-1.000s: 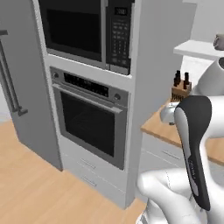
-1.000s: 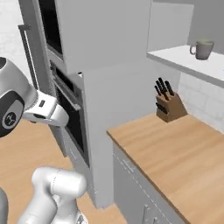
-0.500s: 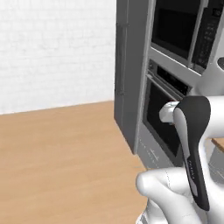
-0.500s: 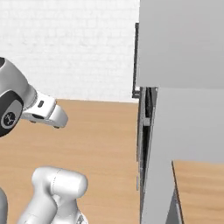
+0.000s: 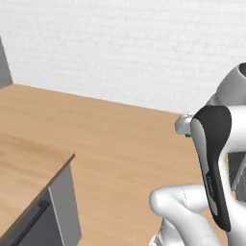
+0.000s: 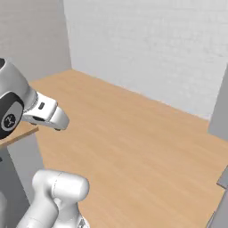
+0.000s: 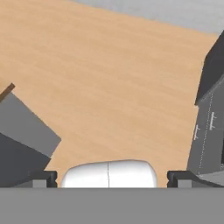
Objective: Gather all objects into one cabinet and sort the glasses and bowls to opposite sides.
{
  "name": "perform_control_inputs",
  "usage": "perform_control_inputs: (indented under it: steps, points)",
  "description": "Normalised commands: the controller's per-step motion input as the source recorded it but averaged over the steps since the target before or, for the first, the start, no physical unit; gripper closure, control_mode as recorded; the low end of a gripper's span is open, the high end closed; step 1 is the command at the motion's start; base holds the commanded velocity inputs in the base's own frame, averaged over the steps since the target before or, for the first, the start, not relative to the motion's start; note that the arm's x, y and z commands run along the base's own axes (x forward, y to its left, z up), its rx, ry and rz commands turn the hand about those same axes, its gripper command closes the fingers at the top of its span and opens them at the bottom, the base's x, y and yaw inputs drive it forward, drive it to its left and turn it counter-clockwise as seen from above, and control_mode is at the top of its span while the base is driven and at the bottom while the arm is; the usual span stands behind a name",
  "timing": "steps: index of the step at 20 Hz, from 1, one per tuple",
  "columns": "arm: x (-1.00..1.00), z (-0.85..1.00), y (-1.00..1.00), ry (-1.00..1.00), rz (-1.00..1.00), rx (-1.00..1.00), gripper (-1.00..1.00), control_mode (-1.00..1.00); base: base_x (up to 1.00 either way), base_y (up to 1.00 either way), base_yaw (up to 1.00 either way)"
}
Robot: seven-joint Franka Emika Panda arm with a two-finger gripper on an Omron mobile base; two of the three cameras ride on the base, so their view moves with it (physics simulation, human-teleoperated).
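Fingers [image 7: 43, 178] stood wide apart in the hand view, one dark tip at each bottom corner, with a white rounded shape between them and bare wooden floor [image 7: 109, 78] beyond. To the left of that floor lay the grey corner of a cabinet unit [image 7: 24, 135]; to its right stood a dark grey drawer front [image 7: 209, 135] with small handles.

From the left base view, the white arm [image 5: 214, 163] rose at the right, and the wooden floor ran back to a white brick wall [image 5: 125, 48]. A wooden worktop [image 5: 24, 173] on a grey unit sat at the lower left of the floor.

From the right base view, the arm's hand end [image 6: 46, 113] hung above the floor, with the brick wall behind it and a grey panel edge [image 6: 220, 111] at the right of the floor.

None of the cups, the bowls or the wall cabinet was in these views, so where they stood could not be told. By my judgement the base was travelling, empty-handed, between stations; the next move called for bringing the cabinet or a cup into view before any reach.
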Motion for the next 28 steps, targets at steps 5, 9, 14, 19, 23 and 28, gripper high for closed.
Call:
perform_control_inputs:
  steps: [5, 9, 14, 19, 23, 28]
  points:
    - [0.0, 0.0, 0.0, 0.0, 0.0, 0.0, -1.0, 1.0, 0.0, 0.06, 0.83]
    - [0.0, 0.0, 0.0, 0.0, 0.0, 0.0, -1.0, 1.0, 0.07, 0.13, 0.61]
    - [0.0, 0.0, 0.0, 0.0, 0.0, 0.0, -1.0, 1.0, 0.0, 0.0, 1.0]
    - [0.0, 0.0, 0.0, 0.0, 0.0, 0.0, -1.0, 1.0, 0.02, 0.05, 0.92]
    - [0.0, 0.0, 0.0, 0.0, 0.0, 0.0, -1.0, 1.0, 0.0, 0.0, 1.0]
    - [0.0, 0.0, 0.0, 0.0, 0.0, 0.0, -1.0, 1.0, 0.03, 0.0, 0.97]
